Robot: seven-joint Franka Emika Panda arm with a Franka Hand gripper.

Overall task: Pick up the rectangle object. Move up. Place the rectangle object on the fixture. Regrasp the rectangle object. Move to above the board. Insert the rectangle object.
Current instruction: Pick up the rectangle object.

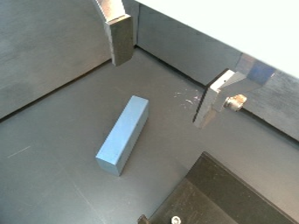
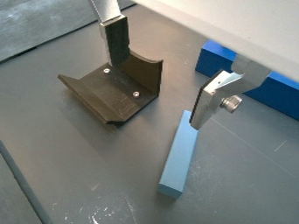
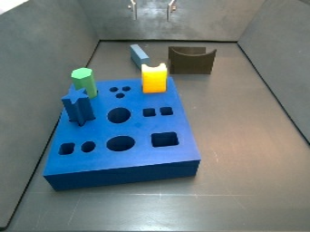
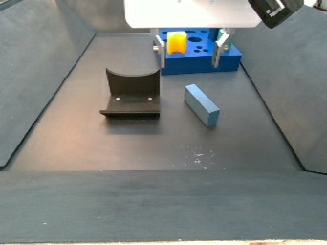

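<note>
The rectangle object, a slim light grey-blue bar, lies flat on the dark floor in both wrist views (image 1: 122,136) (image 2: 179,157) and both side views (image 3: 140,54) (image 4: 202,103). The gripper (image 1: 162,92) (image 2: 158,94) hangs above the floor, open and empty, with the bar below and slightly off the gap between its fingers (image 1: 121,39). In the side views the gripper is high up near the back wall (image 3: 151,9) (image 4: 189,57). The fixture, a dark block with a U-shaped notch (image 2: 117,87) (image 3: 190,59) (image 4: 130,94), stands beside the bar. The blue board (image 3: 121,136) (image 4: 192,62) lies near it.
A yellow notched block (image 3: 154,77) (image 4: 177,42), a green piece (image 3: 82,80) and a darker blue peg (image 3: 79,107) stand on the board. Grey walls enclose the floor on all sides. A corner of the board (image 2: 233,74) shows behind one finger.
</note>
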